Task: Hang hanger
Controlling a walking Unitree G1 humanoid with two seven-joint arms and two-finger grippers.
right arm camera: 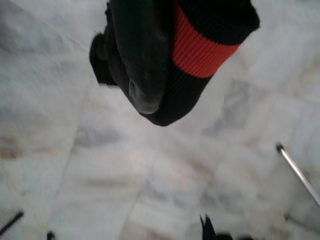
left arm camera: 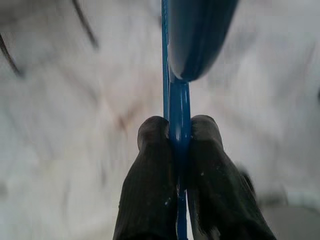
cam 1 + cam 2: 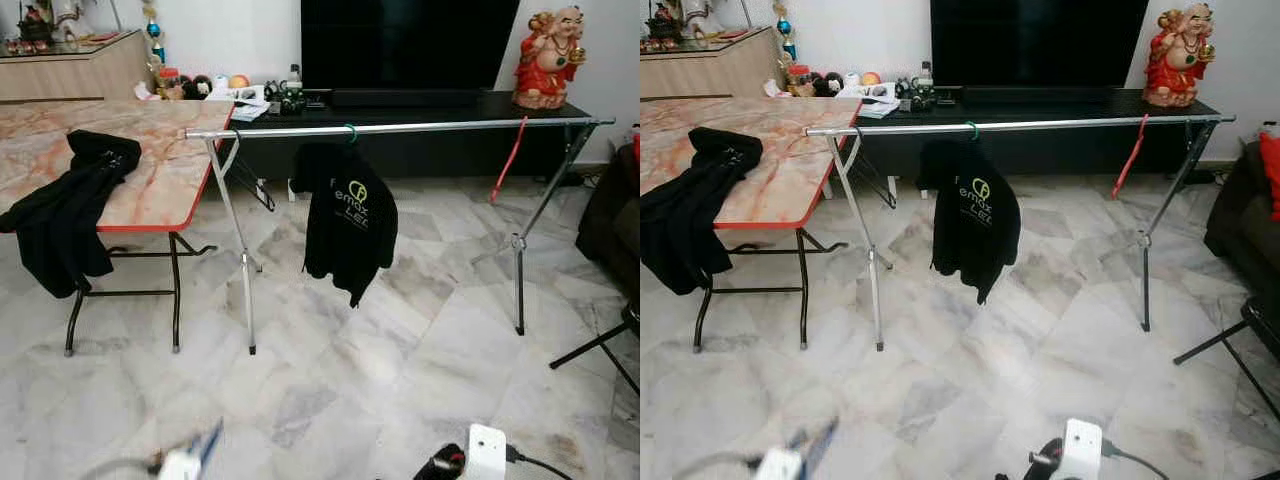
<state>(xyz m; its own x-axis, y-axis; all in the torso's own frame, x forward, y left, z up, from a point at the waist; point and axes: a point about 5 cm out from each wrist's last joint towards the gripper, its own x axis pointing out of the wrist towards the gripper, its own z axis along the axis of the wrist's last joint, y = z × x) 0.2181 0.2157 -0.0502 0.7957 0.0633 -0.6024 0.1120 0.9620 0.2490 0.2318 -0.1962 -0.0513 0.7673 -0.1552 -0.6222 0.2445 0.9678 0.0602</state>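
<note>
Well ahead of both grippers stands the clothes rail (image 3: 400,128), a black shirt (image 3: 348,222) hanging near its middle. The left gripper (image 2: 178,131), well above the floor, has its fingers (image 2: 150,165) pressed together on a blue hanger (image 2: 178,100): thin, stiff, light, probably slick plastic, best held on this straight bar. The right gripper (image 1: 145,65) carries black-and-red cloth (image 1: 200,45); its finger spread I cannot tell.
</note>
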